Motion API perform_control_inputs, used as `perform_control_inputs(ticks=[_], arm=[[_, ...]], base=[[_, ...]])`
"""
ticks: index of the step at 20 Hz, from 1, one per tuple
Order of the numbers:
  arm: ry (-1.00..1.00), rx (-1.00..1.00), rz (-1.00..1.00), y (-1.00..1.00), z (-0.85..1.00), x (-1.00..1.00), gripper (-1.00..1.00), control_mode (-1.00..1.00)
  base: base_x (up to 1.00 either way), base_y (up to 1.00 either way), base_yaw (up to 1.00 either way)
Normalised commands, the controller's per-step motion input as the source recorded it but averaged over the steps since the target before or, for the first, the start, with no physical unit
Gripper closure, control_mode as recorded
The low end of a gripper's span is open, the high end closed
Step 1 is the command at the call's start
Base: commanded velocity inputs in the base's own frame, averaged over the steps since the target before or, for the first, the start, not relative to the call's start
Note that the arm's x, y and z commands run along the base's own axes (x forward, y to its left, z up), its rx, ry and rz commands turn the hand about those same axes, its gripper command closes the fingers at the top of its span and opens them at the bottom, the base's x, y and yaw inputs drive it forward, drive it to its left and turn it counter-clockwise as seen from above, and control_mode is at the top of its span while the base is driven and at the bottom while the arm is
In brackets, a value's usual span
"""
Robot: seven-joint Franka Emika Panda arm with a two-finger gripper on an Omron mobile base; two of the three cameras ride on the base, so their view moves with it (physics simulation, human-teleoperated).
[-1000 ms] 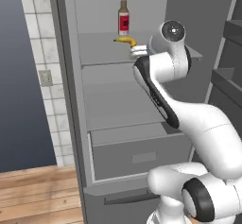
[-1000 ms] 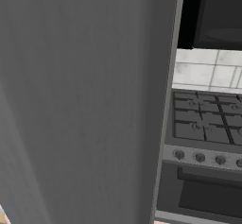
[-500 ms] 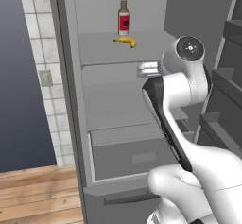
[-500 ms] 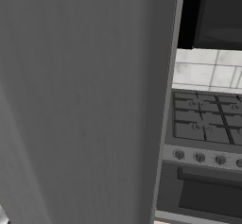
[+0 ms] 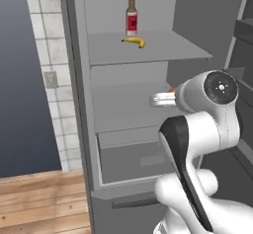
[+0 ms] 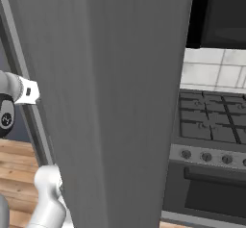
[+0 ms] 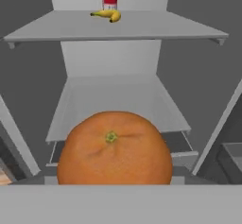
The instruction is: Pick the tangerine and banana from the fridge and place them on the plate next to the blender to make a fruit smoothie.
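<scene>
The tangerine (image 7: 115,150) looms large and orange at the bottom of the hand view, stem dimple facing the camera, and covers the fingertips. A sliver of the tangerine (image 5: 171,89) peeks out behind my gripper (image 5: 165,96), which is shut on it in front of the fridge's (image 5: 148,53) middle shelf. The banana (image 5: 134,41) lies on the top shelf beside a red-labelled bottle (image 5: 131,13), well above and beyond the hand; the hand view has the banana (image 7: 108,15) at its top. The plate and the blender are out of view.
The fridge's open grey door (image 6: 105,102) stands close on the right side of the arm. Past it are a stove (image 6: 211,126) and an oven front. A pulled-out drawer (image 5: 133,159) sits under the shelves. Tiled wall (image 5: 47,55) flanks the fridge on the left.
The hand has dropped from top-shelf height beside the banana to middle-shelf height and drawn back out of the fridge. The banana and bottle have stayed put.
</scene>
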Motion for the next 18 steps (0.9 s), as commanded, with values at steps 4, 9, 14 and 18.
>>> perform_control_inputs(ticks=[4,9,14,18], arm=[[0.00,0.00,0.00,0.00,0.00,0.00,1.00,1.00],[0.00,0.00,0.00,0.00,0.00,0.00,1.00,1.00],[0.00,0.00,0.00,0.00,0.00,0.00,1.00,1.00],[0.00,0.00,0.00,0.00,0.00,0.00,1.00,1.00]], base=[[-0.96,0.68,-0.08],[-0.85,0.51,-0.58],[-0.65,0.30,-0.75],[-0.51,0.13,-0.81]])
